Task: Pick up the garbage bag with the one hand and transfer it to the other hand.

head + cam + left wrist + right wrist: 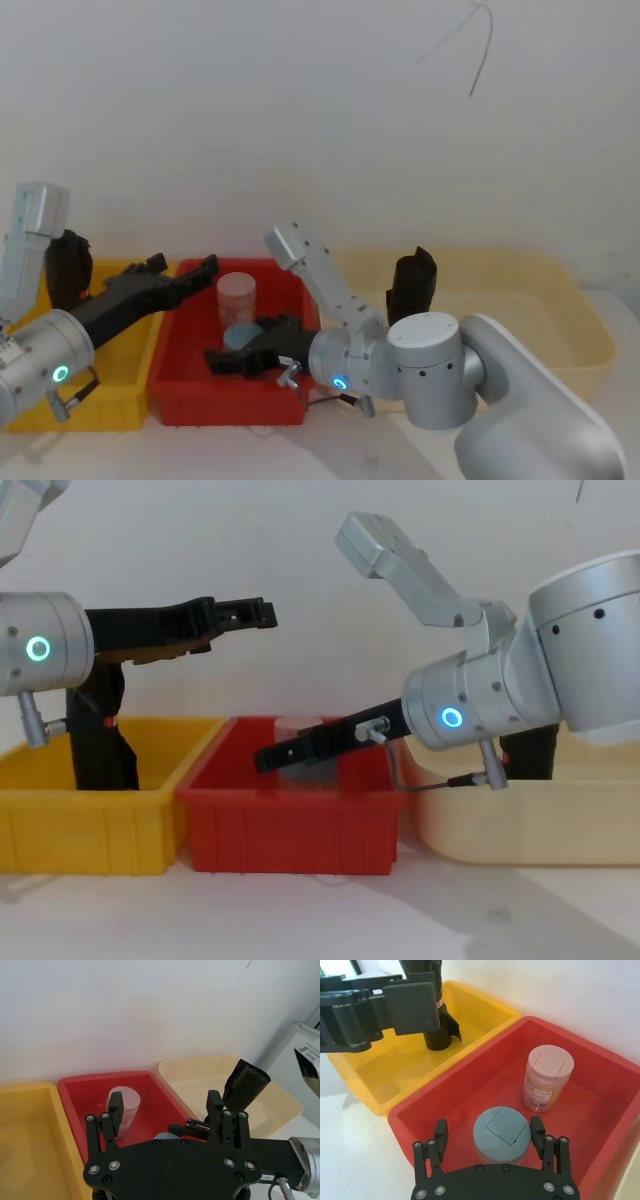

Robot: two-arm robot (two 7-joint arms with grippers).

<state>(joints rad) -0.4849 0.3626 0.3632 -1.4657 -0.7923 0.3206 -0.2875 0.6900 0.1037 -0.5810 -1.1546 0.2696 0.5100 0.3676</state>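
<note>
The garbage bag (413, 283) (245, 1085), a black roll, stands upright in the beige bin (560, 300), with no gripper touching it. In the chest view the garbage bag (530, 750) is partly hidden behind my right arm. My left gripper (182, 265) (166, 1105) (245, 612) hovers open above the seam of the yellow and red bins, pointing toward the roll. Down in the red bin (230, 400), my right gripper (235, 350) (489, 1130) (265, 759) is open, its fingers either side of a blue-lidded jar (501, 1130).
A second black roll with a red mark (68, 268) (432, 1020) stands in the yellow bin (120, 400). A pink jar (237, 293) (547, 1077) stands upright in the red bin behind the blue-lidded one. The three bins sit side by side against a white wall.
</note>
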